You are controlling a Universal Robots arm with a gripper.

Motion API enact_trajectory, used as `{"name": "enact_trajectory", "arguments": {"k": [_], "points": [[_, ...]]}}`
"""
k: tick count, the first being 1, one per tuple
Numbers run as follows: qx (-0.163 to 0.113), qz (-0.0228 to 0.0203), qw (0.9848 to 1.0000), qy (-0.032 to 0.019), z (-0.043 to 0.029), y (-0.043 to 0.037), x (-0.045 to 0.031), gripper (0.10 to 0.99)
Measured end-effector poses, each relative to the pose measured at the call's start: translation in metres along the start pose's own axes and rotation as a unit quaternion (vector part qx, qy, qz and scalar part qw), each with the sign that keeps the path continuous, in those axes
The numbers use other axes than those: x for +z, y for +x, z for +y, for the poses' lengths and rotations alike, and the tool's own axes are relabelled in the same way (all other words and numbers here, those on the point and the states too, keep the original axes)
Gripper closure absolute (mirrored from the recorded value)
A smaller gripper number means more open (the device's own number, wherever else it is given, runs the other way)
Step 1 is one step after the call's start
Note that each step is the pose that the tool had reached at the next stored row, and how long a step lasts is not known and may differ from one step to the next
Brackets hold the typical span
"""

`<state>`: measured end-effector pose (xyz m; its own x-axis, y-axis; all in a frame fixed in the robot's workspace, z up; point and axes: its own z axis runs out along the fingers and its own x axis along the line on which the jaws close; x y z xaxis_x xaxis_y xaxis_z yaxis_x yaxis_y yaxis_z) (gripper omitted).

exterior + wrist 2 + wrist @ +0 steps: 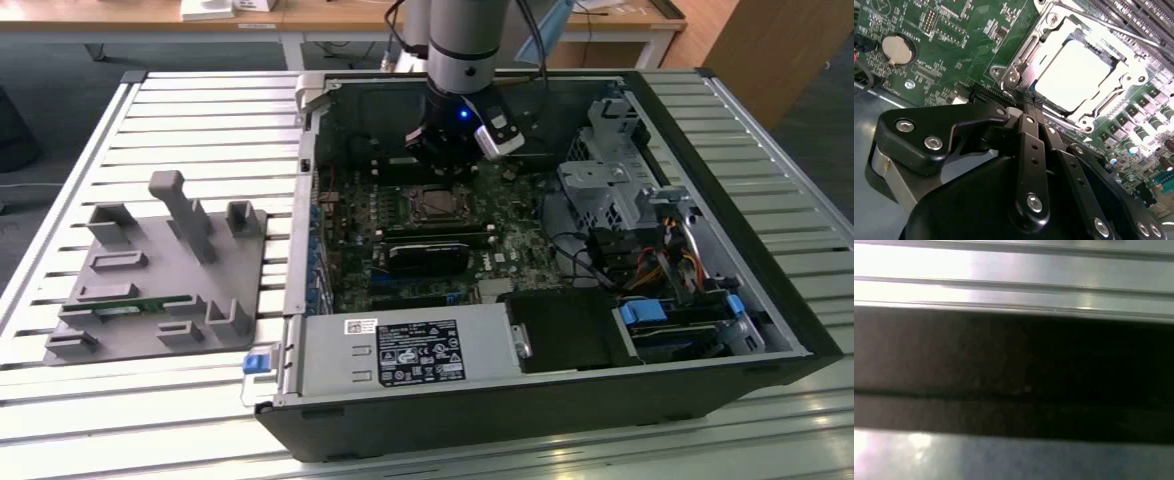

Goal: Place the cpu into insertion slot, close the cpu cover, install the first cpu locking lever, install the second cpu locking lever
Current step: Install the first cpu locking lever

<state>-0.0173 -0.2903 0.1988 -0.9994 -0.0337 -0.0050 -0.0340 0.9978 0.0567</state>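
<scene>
In the second wrist view the cpu (1074, 75) lies flat in the insertion slot (1081, 39), its silver top glaring. The cpu cover (1026, 47) is down around it as a silvery frame. My gripper (1030, 106) sits at the socket's near corner, and its two black fingers (1029, 145) meet at the tips, shut, with nothing visible between them. In the exterior view the gripper (447, 165) hangs inside the open computer case, just behind the insertion slot (434, 203). How the locking levers stand I cannot tell.
A long black card (427, 252) lies just in front of the socket. The power supply (400, 350) and drive cage (607, 190) crowd the case. A coin battery (898, 48) sits on the board. A grey fixture (147, 270) stands on the slatted table at the exterior view's left.
</scene>
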Motion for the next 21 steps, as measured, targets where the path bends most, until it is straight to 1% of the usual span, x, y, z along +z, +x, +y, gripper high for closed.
{"name": "enact_trajectory", "arguments": {"k": [3, 5, 8, 10, 12, 15, 17, 21], "points": [[0.000, 0.0004, 1.0000, 0.0078, 0.0007, 0.0000, 0.0012, 0.980], [0.000, 0.0006, 0.9999, 0.0103, 0.0014, 0.0000, 0.0019, 0.980], [0.000, 0.0004, 1.0000, 0.0094, 0.0020, -0.0001, 0.0029, 0.980], [0.000, 0.0003, 1.0000, 0.0060, 0.0021, -0.0001, 0.0033, 0.980], [0.000, 0.0003, 1.0000, 0.0004, 0.0018, 0.0001, 0.0031, 0.980], [0.000, -0.0001, 1.0000, -0.0011, 0.0023, -0.0001, 0.0020, 0.980], [0.000, -0.0005, 1.0000, -0.0018, 0.0028, -0.0003, -0.0020, 0.980], [0.000, -0.0001, 1.0000, -0.0010, 0.0032, -0.0002, -0.0144, 0.980]]}}
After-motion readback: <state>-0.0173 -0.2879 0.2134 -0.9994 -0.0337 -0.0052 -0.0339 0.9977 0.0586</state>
